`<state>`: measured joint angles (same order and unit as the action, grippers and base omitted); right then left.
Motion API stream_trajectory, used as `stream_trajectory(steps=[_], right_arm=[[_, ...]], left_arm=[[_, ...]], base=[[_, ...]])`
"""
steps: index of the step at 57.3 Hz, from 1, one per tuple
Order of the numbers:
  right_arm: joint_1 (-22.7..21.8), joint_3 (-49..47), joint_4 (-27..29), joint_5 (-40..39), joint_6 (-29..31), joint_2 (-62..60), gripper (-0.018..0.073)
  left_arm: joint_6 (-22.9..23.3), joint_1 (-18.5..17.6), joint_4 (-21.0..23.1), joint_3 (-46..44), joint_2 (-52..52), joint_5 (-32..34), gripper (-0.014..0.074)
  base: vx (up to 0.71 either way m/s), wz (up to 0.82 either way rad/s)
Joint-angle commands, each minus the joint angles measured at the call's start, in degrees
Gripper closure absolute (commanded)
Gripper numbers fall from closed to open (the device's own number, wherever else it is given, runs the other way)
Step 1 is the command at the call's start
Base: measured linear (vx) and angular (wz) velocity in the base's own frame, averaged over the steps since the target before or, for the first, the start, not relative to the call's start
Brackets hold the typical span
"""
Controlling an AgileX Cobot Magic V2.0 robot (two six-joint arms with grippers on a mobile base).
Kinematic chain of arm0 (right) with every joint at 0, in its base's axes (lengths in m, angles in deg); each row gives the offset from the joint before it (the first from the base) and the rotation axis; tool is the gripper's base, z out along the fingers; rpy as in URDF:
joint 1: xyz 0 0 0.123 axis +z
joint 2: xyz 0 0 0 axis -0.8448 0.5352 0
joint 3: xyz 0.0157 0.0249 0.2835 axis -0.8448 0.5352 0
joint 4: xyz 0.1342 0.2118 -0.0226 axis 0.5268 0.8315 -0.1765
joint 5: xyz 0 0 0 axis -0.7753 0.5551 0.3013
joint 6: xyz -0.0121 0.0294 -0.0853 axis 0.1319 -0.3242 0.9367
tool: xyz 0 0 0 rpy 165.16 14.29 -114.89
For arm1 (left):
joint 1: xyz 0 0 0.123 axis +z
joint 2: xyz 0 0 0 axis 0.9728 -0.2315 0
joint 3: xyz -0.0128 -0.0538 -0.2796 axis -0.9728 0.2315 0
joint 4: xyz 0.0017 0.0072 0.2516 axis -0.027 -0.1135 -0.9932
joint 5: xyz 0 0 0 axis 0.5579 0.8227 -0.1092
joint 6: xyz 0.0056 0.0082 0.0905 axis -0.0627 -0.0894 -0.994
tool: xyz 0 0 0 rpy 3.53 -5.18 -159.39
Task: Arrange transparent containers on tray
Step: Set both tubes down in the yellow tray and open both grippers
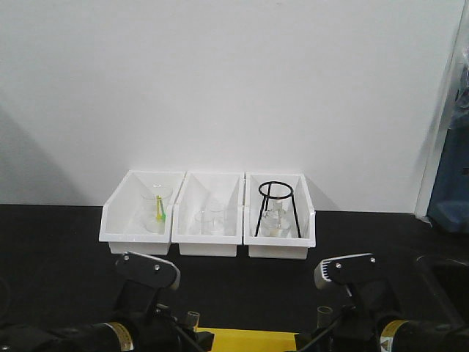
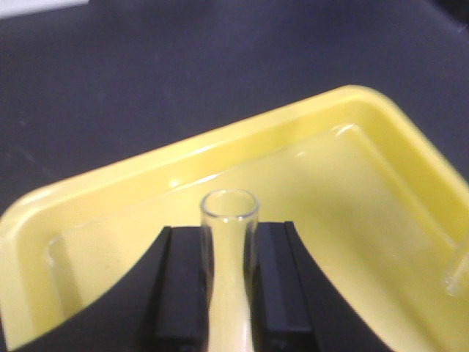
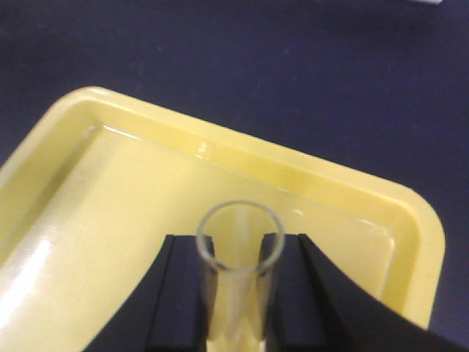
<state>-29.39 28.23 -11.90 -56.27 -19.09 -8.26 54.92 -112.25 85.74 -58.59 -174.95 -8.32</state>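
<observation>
Soft, blurry, glare on tray [image 2: 381, 125]

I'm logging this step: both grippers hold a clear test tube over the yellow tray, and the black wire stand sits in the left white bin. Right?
Not quite. The black wire stand sits in the right white bin, as the exterior front view shows. The rest holds: the left gripper and right gripper each clamp a test tube over the yellow tray.

yellow tray [image 1: 245, 340] mostly cut off at bottom edge, both test tubes' [image 2: 229, 271] lower ends out of frame

White wall [image 1: 220, 81], black tabletop [image 1: 51, 242]
</observation>
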Motion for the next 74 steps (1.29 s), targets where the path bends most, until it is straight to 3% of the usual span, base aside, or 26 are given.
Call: stream_trajectory(steps=[1, 21, 34, 42, 58, 74], right_arm=[[-0.31, -1.66, -0.09, -6.57, 0.13, 1.27, 0.0487], [-0.31, -1.66, 0.09, -8.26, -1.83, 10.67, 0.0467], [-0.31, -1.66, 0.09, -8.25, -4.62, 14.70, 0.0408], [-0.31, -1.66, 0.09, -8.40, -4.59, 15.63, 0.0329], [-0.31, -1.66, 0.14, -8.93, -4.59, 15.68, 0.0146], [-0.31, -1.66, 1.64, -8.55, -3.94, 8.99, 0.0132]], left_arm=[[0.00, -0.18, 0.67, -2.02, -1.34, 5.27, 0.0470], [1.35, 0.28, 0.67, -2.02, -8.51, 5.39, 0.0455], [1.76, 0.28, 0.67, -2.02, -11.61, 5.15, 0.0434], [1.71, 0.28, 0.67, -2.02, -12.19, 5.36, 0.0358], [1.71, 0.28, 0.62, -2.02, -12.34, 6.31, 0.0121], [0.76, 0.83, 0.48, -2.02, -6.36, 5.41, 0.0111]], base=[[0.00, 0.00], [0.00, 0.00], [0.00, 0.00], [0.00, 0.00], [0.00, 0.00], [0.00, 0.00]])
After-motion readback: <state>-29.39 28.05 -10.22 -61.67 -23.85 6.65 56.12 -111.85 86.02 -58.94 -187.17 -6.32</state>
